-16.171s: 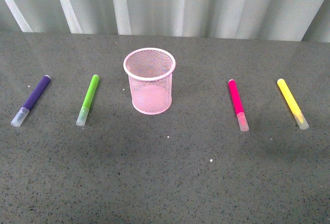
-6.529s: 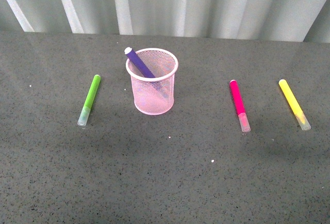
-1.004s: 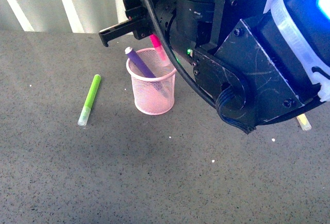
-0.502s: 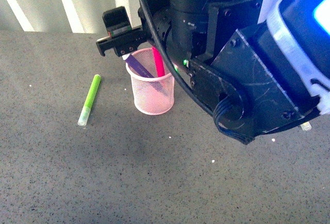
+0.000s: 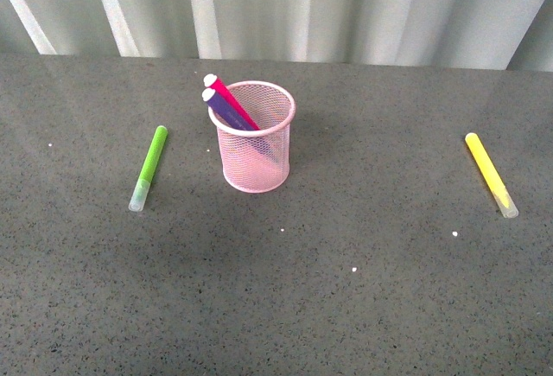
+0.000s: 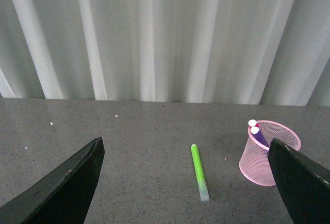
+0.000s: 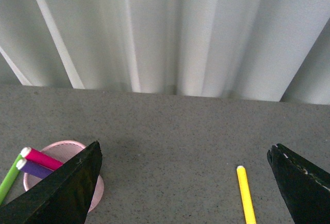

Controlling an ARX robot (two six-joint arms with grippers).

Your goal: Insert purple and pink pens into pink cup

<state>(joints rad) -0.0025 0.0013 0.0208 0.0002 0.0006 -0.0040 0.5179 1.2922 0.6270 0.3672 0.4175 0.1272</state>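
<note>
I saw the pink cup [image 5: 253, 138] standing upright on the grey bench [image 5: 346, 289], with the purple pen [image 5: 226, 110] and the pink pen [image 5: 228, 96] both inside it, leaning side by side against its rim. My left hand [image 6: 188, 183] had its fingers spread wide and held nothing; so did my right hand [image 7: 185, 183]. A green pen [image 5: 149, 167] and a yellow pen [image 5: 491, 173] lay flat on either side of the cup, well apart from it.
</note>
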